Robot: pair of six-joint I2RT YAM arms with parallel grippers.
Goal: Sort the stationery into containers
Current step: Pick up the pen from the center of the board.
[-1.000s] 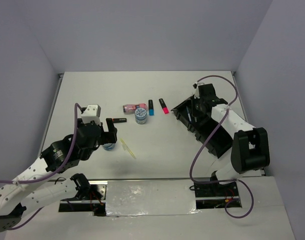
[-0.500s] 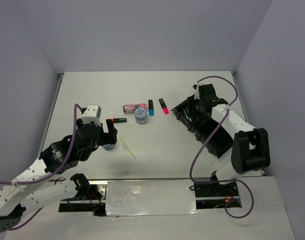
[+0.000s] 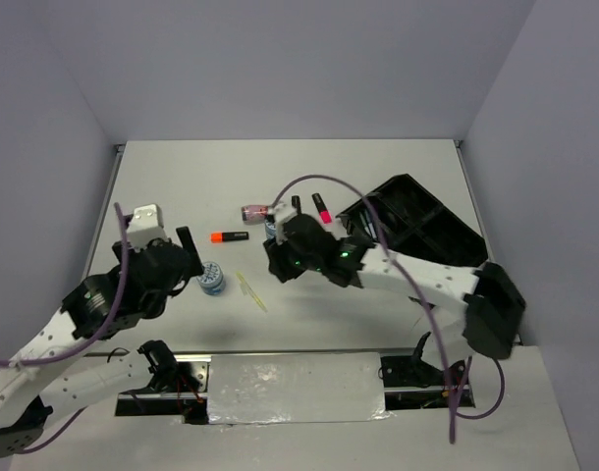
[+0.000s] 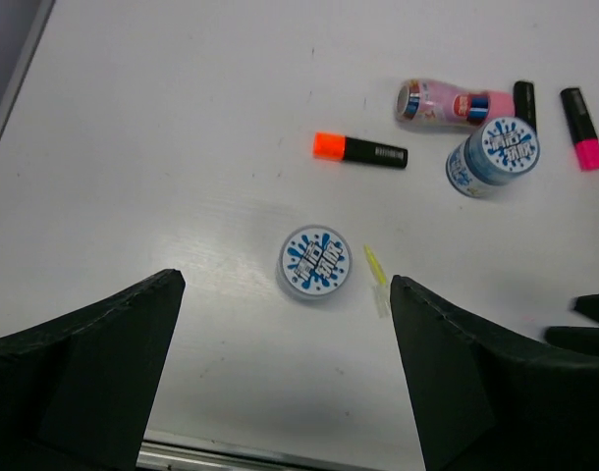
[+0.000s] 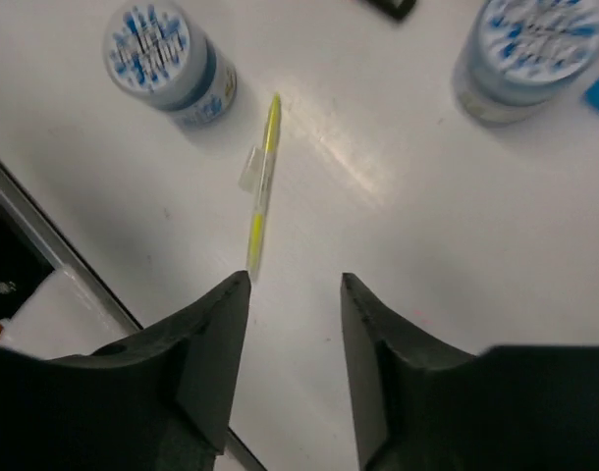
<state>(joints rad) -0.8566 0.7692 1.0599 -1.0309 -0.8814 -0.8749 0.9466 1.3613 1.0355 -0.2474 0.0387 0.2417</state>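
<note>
My left gripper (image 4: 285, 294) is open and empty, just short of a round blue-white tub (image 4: 315, 262); in the top view it (image 3: 189, 257) sits left of that tub (image 3: 212, 279). My right gripper (image 5: 292, 285) is open and empty, well above the table with its left finger by the near end of a thin yellow pen (image 5: 261, 186). In the top view it (image 3: 276, 263) is right of the pen (image 3: 251, 291). An orange-ended marker (image 4: 358, 149), a pink tube (image 4: 452, 102), a second tub (image 4: 493, 157) and a pink-ended marker (image 4: 581, 140) lie further out.
The black organiser tray (image 3: 417, 221) stands at the right, behind my right arm. A blue-ended marker (image 3: 296, 204) lies beside the pink tube (image 3: 258, 210). The table's front metal edge (image 4: 211, 456) is close under the left gripper.
My right arm has swung from the tray to the table's middle, over the yellow pen. My left gripper has drawn back to the left, uncovering the tub.
</note>
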